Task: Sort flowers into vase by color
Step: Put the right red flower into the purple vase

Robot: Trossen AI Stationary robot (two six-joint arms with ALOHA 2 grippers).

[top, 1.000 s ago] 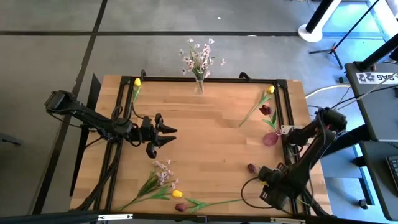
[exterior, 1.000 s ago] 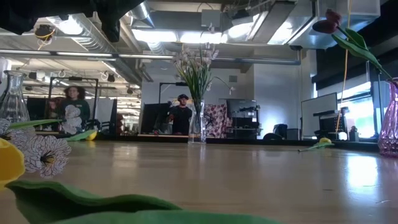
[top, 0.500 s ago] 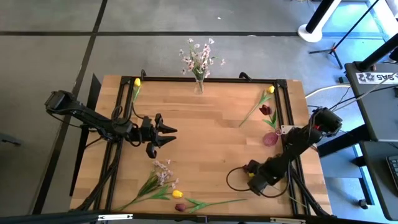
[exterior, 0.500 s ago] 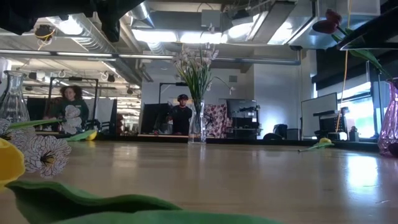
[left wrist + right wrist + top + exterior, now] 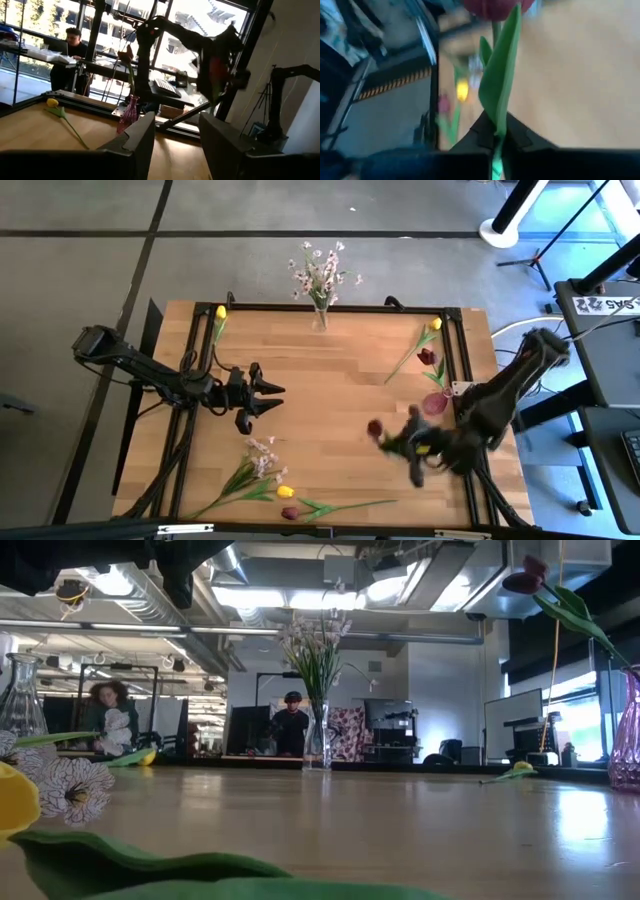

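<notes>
My right gripper [image 5: 397, 443] is over the table's right half, shut on a dark maroon tulip [image 5: 375, 427] whose bloom [image 5: 495, 7] shows beyond the fingertips. My left gripper [image 5: 272, 392] hovers open and empty over the left half [image 5: 176, 137]. A clear vase [image 5: 320, 317] with pink-white blossoms [image 5: 322, 268] stands at the far edge. A pink vase [image 5: 435, 403] at the right edge holds one maroon tulip [image 5: 428, 358]. Yellow tulips lie at the far right [image 5: 434, 325] and far left [image 5: 220, 312]. My right gripper pinches the maroon tulip's green stem and leaf [image 5: 498, 125] between its two fingers, some way below the bloom. The fingers point toward the table's left side, along the stem. The tulip is lifted clear of the table, its bloom ahead of the fingertips.
A pink-white spray [image 5: 262, 460], a yellow tulip [image 5: 286, 492] and a maroon tulip [image 5: 289, 513] lie with their green stems at the near left edge. Another clear vase [image 5: 20, 692] stands at the left. People sit in the room beyond the table.
My right gripper has gone from the near right corner toward the table's middle and upward. The maroon tulip that lay near that corner is now in its hold, lifted clear of the table, its bloom carried toward the left.
</notes>
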